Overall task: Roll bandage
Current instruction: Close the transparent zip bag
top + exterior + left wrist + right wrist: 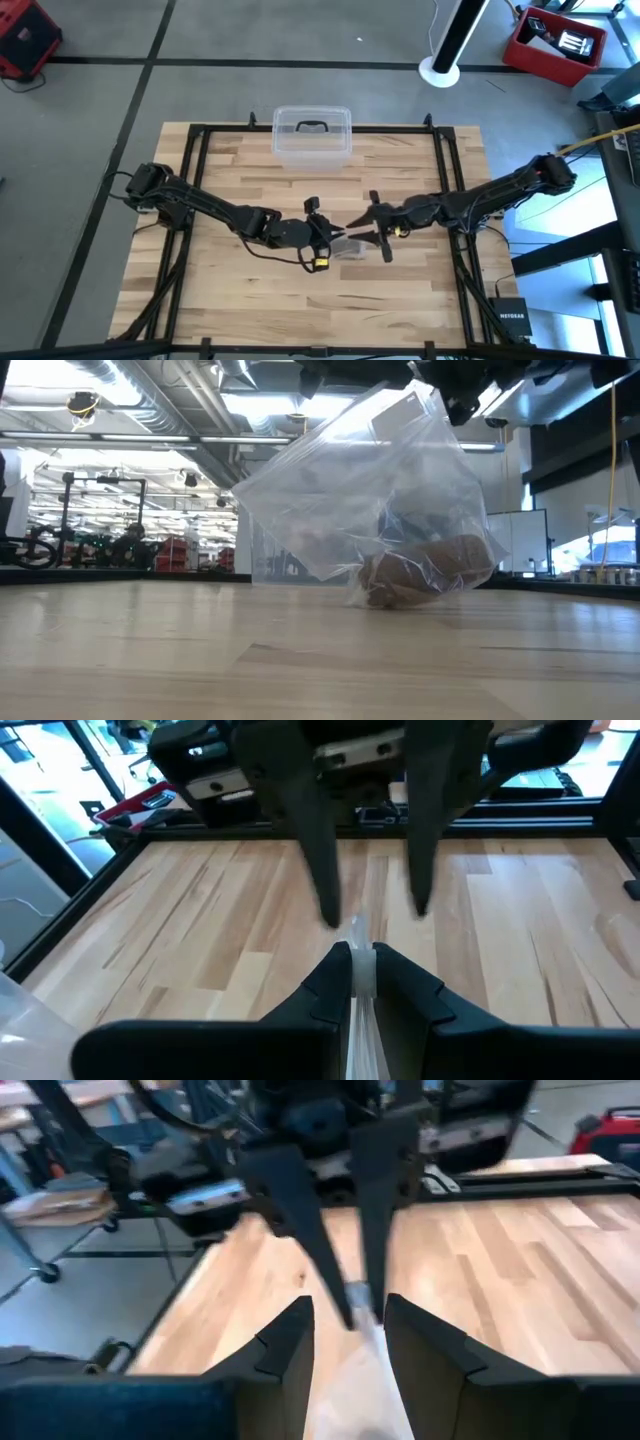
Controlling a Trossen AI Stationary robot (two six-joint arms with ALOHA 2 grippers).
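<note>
Below both pincers, rolled bandage (428, 570) inside bag (370, 480): soft, light, slippery through plastic. Left pincer (362, 963) pinching bag edge; right pincer (350, 1325) part open.

Bandage (425, 568): inside bag (370, 490), mid-bench (230, 300), between left end effector (325, 240) and right end effector (378, 232). Box (312, 138): bench's far edge.
</note>
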